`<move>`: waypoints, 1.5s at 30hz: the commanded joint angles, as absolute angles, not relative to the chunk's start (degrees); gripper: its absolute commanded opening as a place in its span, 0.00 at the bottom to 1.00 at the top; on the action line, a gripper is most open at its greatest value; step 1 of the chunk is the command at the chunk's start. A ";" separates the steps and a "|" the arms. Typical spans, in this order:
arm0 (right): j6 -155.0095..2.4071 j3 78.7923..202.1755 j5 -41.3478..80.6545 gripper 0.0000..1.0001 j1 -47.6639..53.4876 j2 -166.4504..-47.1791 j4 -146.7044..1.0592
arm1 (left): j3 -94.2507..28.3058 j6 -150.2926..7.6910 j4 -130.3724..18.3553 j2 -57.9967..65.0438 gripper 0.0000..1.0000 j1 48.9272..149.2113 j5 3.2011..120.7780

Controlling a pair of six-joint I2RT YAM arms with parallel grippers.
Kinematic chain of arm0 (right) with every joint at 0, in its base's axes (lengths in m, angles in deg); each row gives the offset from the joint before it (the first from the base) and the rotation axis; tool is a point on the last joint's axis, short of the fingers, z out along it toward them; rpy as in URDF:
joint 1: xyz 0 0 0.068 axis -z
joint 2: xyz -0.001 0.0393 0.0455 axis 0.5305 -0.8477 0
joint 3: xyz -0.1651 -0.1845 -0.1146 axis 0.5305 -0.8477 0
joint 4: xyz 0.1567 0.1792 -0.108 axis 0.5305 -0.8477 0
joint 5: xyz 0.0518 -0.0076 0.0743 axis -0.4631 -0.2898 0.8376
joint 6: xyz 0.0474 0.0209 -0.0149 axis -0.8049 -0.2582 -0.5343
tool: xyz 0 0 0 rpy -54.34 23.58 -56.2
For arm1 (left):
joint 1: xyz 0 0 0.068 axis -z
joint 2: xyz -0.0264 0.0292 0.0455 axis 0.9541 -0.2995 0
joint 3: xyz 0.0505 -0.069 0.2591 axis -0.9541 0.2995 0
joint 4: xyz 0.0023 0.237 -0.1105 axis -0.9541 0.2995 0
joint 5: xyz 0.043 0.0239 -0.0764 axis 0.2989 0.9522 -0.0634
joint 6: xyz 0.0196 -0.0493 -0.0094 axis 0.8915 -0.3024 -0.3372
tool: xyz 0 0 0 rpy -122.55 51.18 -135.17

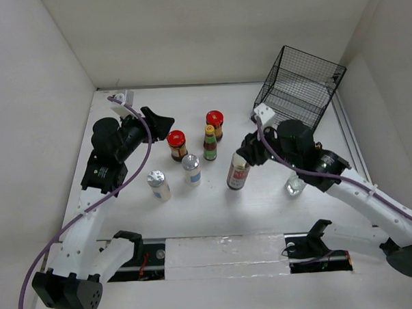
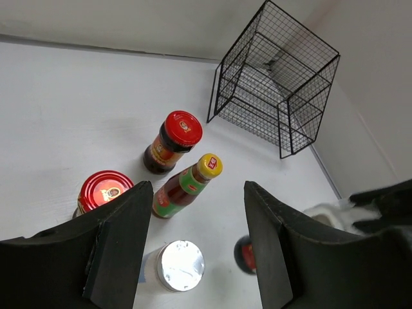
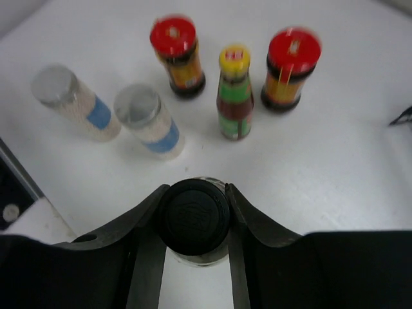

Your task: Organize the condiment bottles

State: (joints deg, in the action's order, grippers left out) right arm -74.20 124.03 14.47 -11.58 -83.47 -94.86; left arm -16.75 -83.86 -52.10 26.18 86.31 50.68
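My right gripper (image 1: 245, 156) is shut on the cap of the black-capped dark bottle (image 1: 237, 173), which is lifted off the table; the right wrist view shows both fingers pressed against the black cap (image 3: 194, 217). My left gripper (image 1: 161, 122) is open and empty, hovering beside a red-lidded jar (image 1: 177, 145). The second red-lidded jar (image 1: 215, 125) and the slim yellow-capped bottle (image 1: 209, 142) stand behind. Two silver-capped white shakers (image 1: 158, 184) (image 1: 191, 169) stand in front. A clear bottle (image 1: 294, 185) sits under my right arm.
A black wire rack (image 1: 300, 85) lies tilted at the back right corner; it also shows in the left wrist view (image 2: 277, 84). White walls enclose the table on three sides. The arm bases and a mounting rail (image 1: 224, 253) line the near edge.
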 commanded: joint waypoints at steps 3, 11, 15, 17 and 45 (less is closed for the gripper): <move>-69.93 148.82 9.20 0.11 -11.47 -87.25 -77.85 | -16.61 -84.24 -55.66 26.81 0.55 86.02 48.98; -64.56 167.40 9.99 0.10 0.05 -99.90 -73.81 | -16.09 -84.24 -55.66 27.43 0.55 86.02 48.98; -64.56 177.77 10.52 0.10 7.86 -108.51 -73.28 | -16.09 -84.24 -55.66 27.43 0.55 86.02 48.98; -64.56 184.60 11.22 0.09 10.14 -114.20 -73.98 | -16.09 -84.24 -55.66 27.43 0.55 86.02 48.98; -65.09 209.79 12.36 0.11 32.03 -143.41 -71.00 | -17.14 -84.24 -55.66 22.42 0.55 86.02 48.98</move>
State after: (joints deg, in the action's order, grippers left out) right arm -64.80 205.75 11.50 31.00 -144.54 -83.14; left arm -16.64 -84.08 -52.82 22.05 86.31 49.87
